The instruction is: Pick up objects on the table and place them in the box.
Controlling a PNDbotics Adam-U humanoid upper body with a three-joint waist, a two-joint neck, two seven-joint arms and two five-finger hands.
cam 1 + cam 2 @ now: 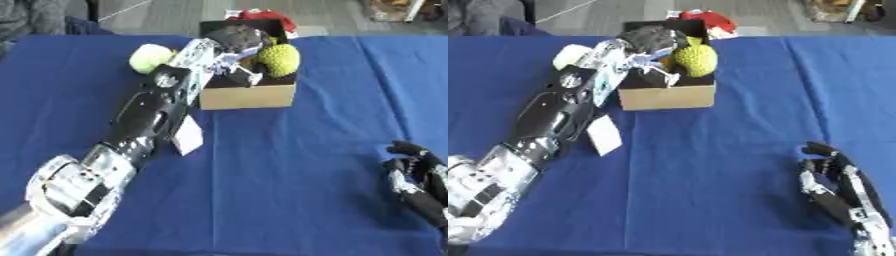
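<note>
A: Left hand (pixel 229 47) position?
B: Over the box (pixel 248 95), fingers at the bumpy yellow-green ball (pixel 238 36); the release point lies straight below.
A: Right hand (pixel 833 182)?
B: Idle, fingers relaxed, on the tabletop (pixel 289 175), well apart.

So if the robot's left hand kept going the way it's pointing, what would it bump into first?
The left hand reaches over the box, aimed up and right. The bumpy yellow-green ball is already at its fingers, above the box, so there is no clear next thing to bump into; depth is unclear.
</note>
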